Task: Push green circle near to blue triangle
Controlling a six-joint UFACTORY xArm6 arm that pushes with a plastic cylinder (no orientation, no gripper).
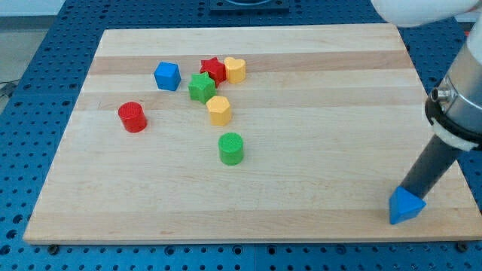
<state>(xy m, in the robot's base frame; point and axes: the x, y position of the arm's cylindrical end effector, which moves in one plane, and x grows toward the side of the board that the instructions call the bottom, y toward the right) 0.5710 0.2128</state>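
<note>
- Broadly, the wooden board fills most of the view, a pale plank top lying on a blue perforated bench that shows around its edges.
- The arm comes in from the view's upper right: a white housing at the top corner, a grey collar with a dark band below it, then the dark rod slanting down toward the view's left.
- My tip sits at the rod's lower end, right against the top of the blue triangle; the block hides the very end, so I cannot tell whether it truly touches. The rod has no jaws, so it grasps nothing.
- The blue triangle lies near the board's lower right corner, close to the bottom edge, a bright blue wedge with one flat face turned toward the view's bottom.
- The green circle stands near the board's middle, well apart from the blue triangle and my tip, toward the view's left. It is a short upright cylinder with a smooth top and darker green sides.
- Just above it is the yellow hexagon, then the green star.
- The red star and the yellow heart touch side by side above the green star.
- The blue cube is to their left, and the red circle stands alone further left and lower.
</note>
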